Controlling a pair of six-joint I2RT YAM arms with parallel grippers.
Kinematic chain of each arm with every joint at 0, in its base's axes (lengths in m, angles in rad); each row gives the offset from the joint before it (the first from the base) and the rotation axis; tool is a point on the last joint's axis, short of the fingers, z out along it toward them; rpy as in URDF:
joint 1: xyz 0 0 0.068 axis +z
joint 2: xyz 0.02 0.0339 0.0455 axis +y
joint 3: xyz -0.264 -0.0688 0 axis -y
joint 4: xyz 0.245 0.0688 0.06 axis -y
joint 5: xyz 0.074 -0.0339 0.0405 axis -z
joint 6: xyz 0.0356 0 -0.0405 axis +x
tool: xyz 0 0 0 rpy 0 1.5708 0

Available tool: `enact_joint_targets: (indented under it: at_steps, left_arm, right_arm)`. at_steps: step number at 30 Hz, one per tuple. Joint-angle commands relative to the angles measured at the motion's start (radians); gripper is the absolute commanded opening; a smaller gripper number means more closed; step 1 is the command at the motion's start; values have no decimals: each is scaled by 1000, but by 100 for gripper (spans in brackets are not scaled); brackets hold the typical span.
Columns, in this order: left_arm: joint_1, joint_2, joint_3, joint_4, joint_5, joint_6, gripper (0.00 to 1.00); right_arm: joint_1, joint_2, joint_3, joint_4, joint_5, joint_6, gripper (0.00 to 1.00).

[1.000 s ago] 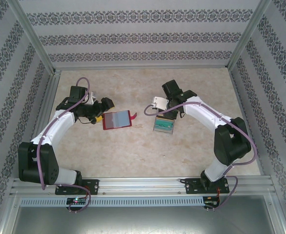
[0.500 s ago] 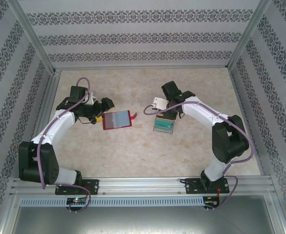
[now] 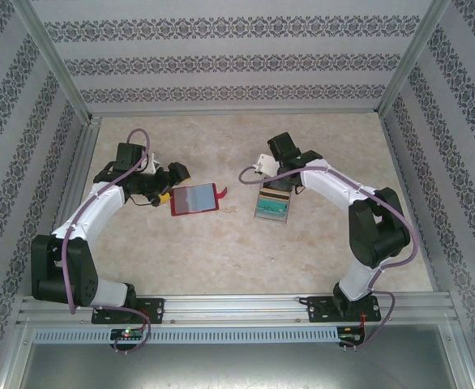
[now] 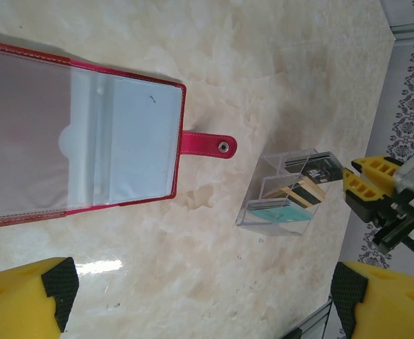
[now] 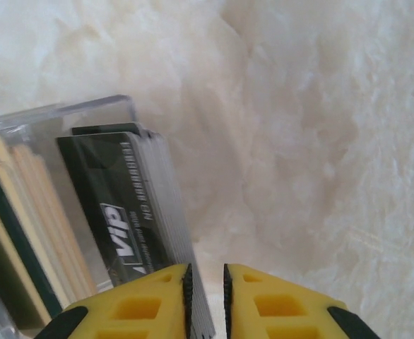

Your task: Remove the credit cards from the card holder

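The card holder (image 4: 80,134) runs off my left wrist view; my right jaws cover the black card (image 5: 115,205) at its bottom.

Clear plastic box (image 4: 274,166) on marbled table (image 3: 221,259)

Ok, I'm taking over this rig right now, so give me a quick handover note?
Left claw: open, by the card holder, holding nothing.
Right claw: nearly closed at the black card's edge; grip unclear.
The card holder lies open on the table; its visible pockets look empty. The credit cards stand in the clear box.
To do: free the right claw, check for hidden cards.
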Motion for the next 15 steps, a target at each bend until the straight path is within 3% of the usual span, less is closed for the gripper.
enact_joint_targets:
  at_steps: [1, 6, 15]
  left_arm:
    - [-13, 12, 5, 18, 18, 6, 95]
    - [-13, 25, 23, -4, 4, 28, 95]
    - [-13, 100, 63, -21, -22, 54, 94]
  right_arm:
    - [-23, -19, 61, -10, 9, 137, 26]
    - [-31, -126, 38, 44, -46, 342, 41]
    - [-4, -271, -85, 141, -143, 727, 52]
